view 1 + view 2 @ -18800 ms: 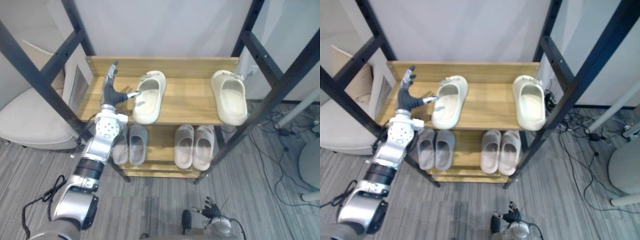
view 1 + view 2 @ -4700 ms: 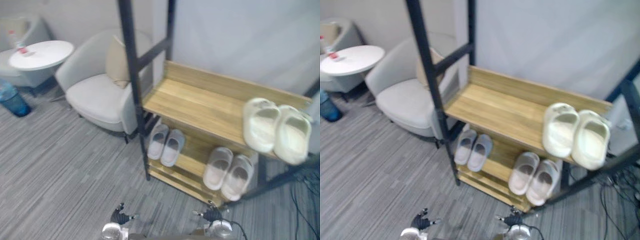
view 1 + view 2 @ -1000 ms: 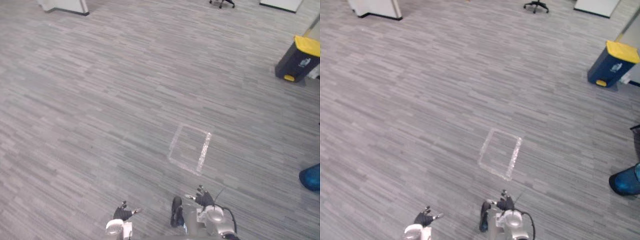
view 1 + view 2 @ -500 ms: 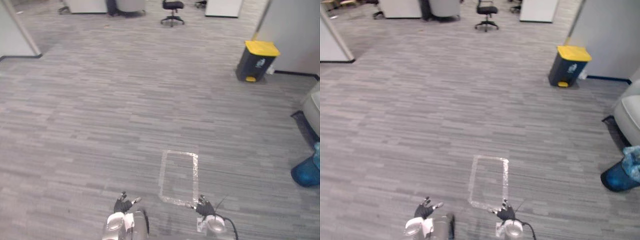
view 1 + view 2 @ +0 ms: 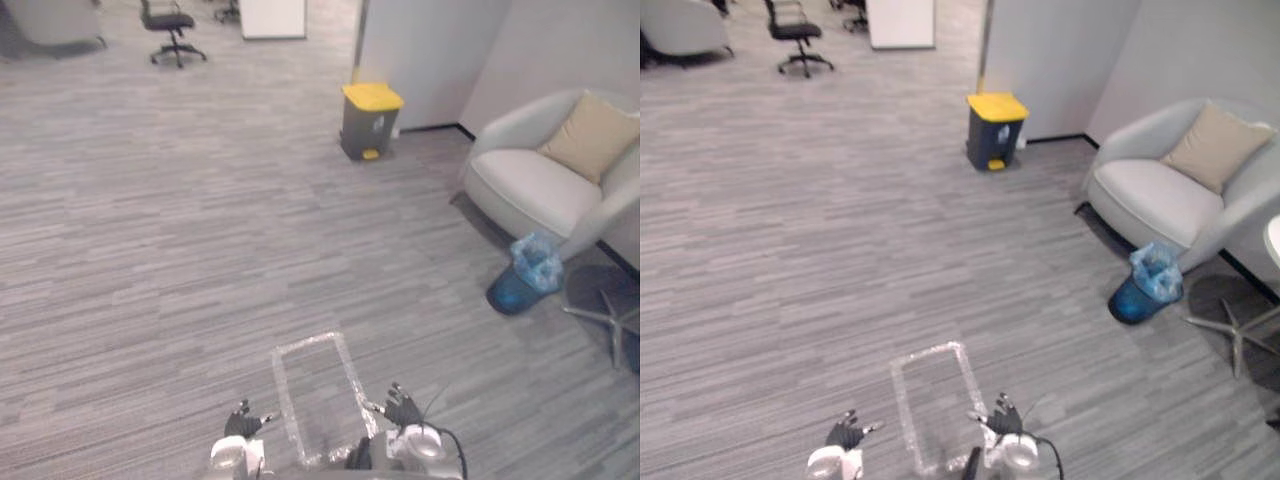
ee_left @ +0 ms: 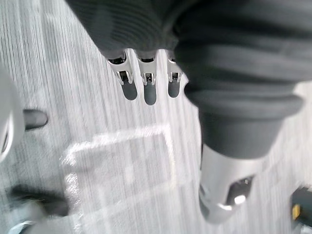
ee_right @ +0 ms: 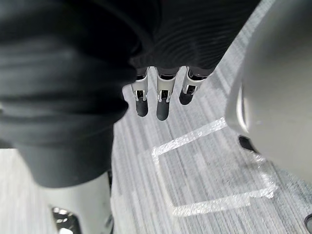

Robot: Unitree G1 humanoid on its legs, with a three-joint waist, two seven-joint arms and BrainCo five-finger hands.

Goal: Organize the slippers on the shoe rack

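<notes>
Plainly, where the slippers and the shoe rack lie cannot be told from here, so neither their long axis nor the nearer arm can be judged. The left robot hand (image 5: 240, 424) and the right robot hand (image 5: 402, 408) hang low over the floor (image 5: 150, 250), fingers straight and slack, holding nothing, with a taped rectangle (image 5: 318, 398) between them. Far ahead stand a yellow-lidded bin (image 5: 368, 120) and an armchair (image 5: 540, 180).
</notes>
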